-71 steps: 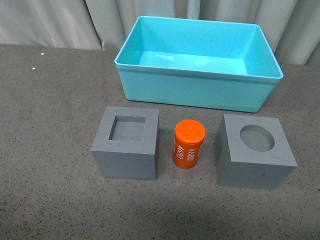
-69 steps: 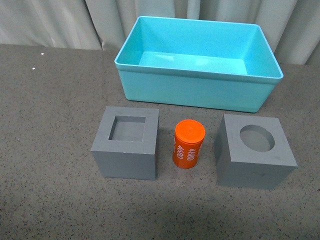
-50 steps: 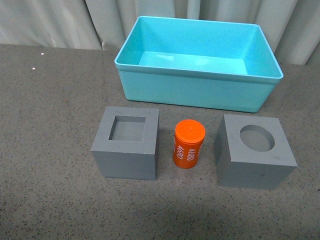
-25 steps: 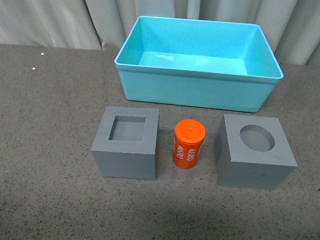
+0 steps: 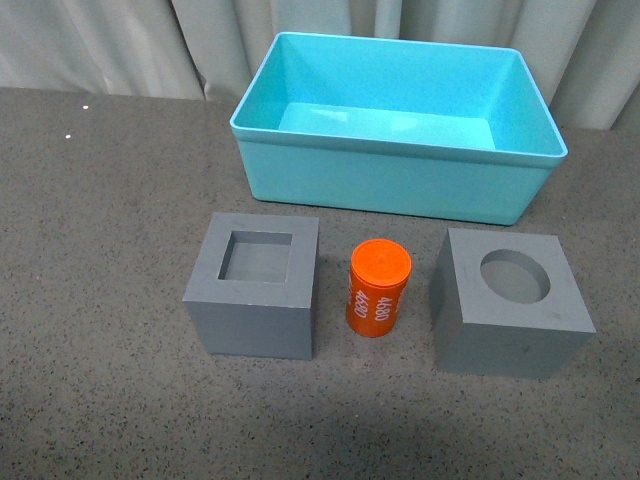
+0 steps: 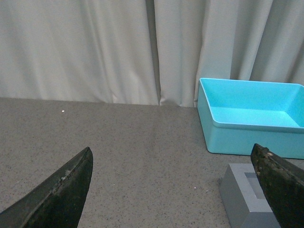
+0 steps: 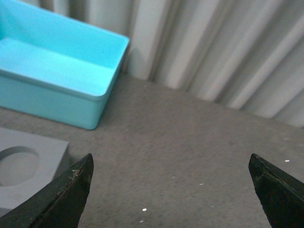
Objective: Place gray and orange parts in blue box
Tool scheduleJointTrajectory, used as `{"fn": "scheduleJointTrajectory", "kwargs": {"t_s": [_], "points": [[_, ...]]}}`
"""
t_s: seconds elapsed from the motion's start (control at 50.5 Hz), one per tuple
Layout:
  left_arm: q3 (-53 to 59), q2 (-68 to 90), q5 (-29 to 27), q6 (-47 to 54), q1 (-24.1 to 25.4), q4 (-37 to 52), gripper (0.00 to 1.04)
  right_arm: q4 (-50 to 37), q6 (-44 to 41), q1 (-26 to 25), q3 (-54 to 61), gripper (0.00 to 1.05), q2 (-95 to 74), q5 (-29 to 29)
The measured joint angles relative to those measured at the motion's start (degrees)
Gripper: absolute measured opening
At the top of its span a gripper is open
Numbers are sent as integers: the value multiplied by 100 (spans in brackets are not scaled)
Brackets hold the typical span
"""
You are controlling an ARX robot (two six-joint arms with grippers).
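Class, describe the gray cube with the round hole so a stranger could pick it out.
Start at the big blue box at the back. Of the three parts lined up before it, take the gray cube at the right end, beside the orange cylinder. Its top has a round hole; the other cube has a square one.

Speckled table (image 5: 100, 200) holds blue box (image 5: 400, 188), square-recess cube (image 5: 250, 322), orange cylinder (image 5: 378, 290), round-recess cube (image 5: 510, 338).

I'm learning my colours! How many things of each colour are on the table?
Gray: 2, the square-hole cube and the round-hole cube
Orange: 1, the cylinder
Blue: 1, the box
Total: 4
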State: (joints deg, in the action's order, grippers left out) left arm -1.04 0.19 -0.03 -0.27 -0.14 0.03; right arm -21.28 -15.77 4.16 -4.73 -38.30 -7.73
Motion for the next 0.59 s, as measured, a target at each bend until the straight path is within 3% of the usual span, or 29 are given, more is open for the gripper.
{"fn": "scheduleJointTrajectory", "kwargs": {"t_s": [0.376, 0.594], "points": [[0, 0, 0, 0, 0, 0, 98, 35, 1259, 481, -1510, 95, -3753, 437], [0, 0, 0, 0, 0, 0, 98, 369, 1878, 804, -2116, 95, -4857, 483]]}}
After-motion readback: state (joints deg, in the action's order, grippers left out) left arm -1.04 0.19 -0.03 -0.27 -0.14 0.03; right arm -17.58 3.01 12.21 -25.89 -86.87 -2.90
